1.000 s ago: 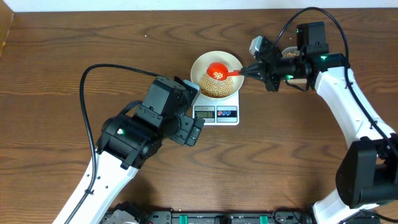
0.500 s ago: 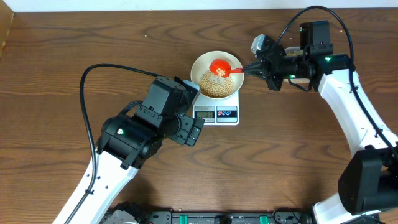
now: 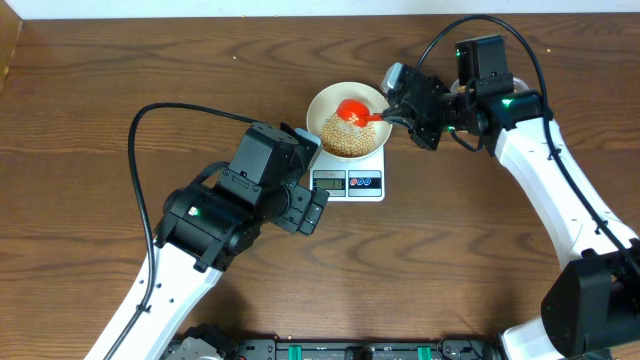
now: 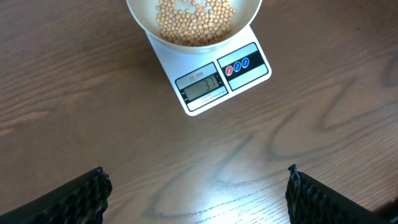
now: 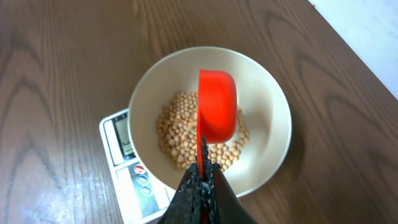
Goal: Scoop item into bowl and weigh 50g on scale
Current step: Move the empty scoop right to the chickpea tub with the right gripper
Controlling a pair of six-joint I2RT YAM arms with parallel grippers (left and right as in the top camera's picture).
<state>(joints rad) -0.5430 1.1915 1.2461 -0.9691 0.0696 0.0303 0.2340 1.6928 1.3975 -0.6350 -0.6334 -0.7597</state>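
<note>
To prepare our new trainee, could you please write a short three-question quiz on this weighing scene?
1. True or false: the bowl stands beside the scale, not on it.
2. What do the right jaws hold? A) a red scoop B) the bowl's rim C) nothing
3. How do the left jaws stand, and what do they hold?
Key: 1 false, the bowl sits on the scale. 2 A, by its handle, over the beans. 3 Open, holding nothing.
</note>
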